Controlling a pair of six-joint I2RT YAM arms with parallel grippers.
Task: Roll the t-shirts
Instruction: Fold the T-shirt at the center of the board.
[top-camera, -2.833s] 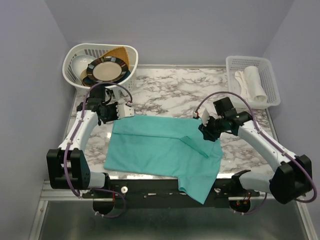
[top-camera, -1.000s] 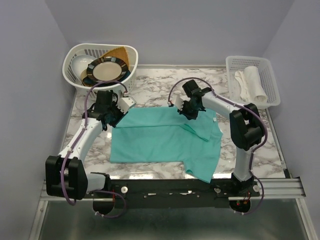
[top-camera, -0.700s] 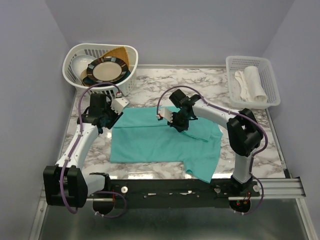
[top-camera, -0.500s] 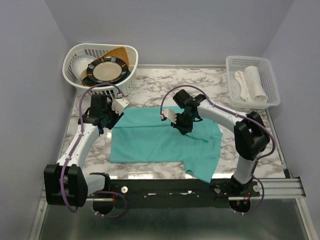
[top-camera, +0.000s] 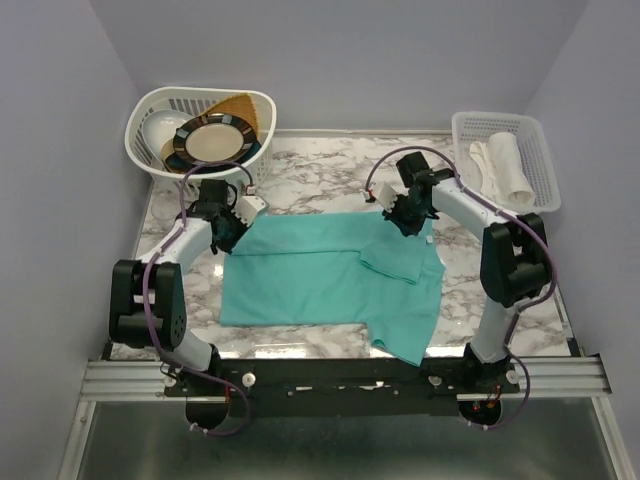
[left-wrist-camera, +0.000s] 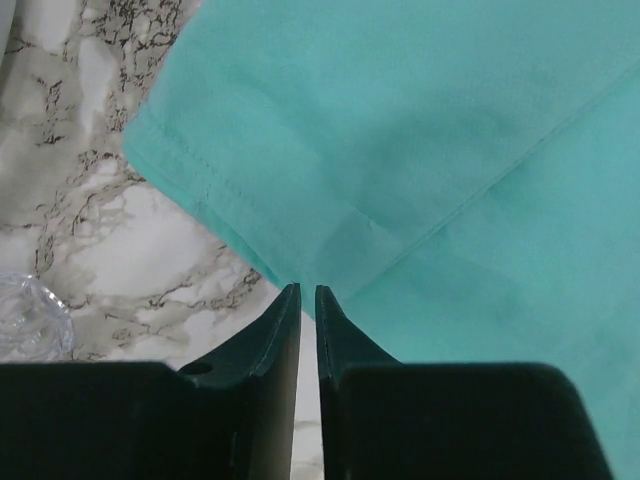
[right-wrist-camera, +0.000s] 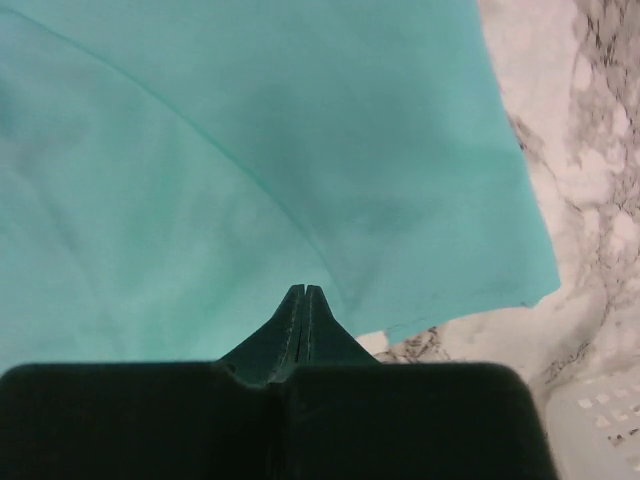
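Observation:
A teal-green t-shirt (top-camera: 310, 280) lies flat on the marble table (top-camera: 320, 175), with a folded flap (top-camera: 395, 258) on its right part. One corner hangs over the near edge (top-camera: 405, 345). My left gripper (top-camera: 222, 235) is at the shirt's far left corner. Its jaws stand a narrow gap apart in the left wrist view (left-wrist-camera: 308, 290), tips just at the hemmed edge of the shirt (left-wrist-camera: 450, 150), and marble shows between them. My right gripper (top-camera: 405, 222) is shut and empty (right-wrist-camera: 304, 290), over the far right corner of the shirt (right-wrist-camera: 250, 150).
A white basket (top-camera: 150, 150) holding plates stands at the far left. A white tray (top-camera: 535, 160) with rolled white cloths sits at the far right. Something clear and crinkled (left-wrist-camera: 25, 320) lies on the marble left of my left gripper.
The right arm swung from the middle of the shirt out to its far right corner, and closed. The left gripper came down to the far left corner and its jaws narrowed.

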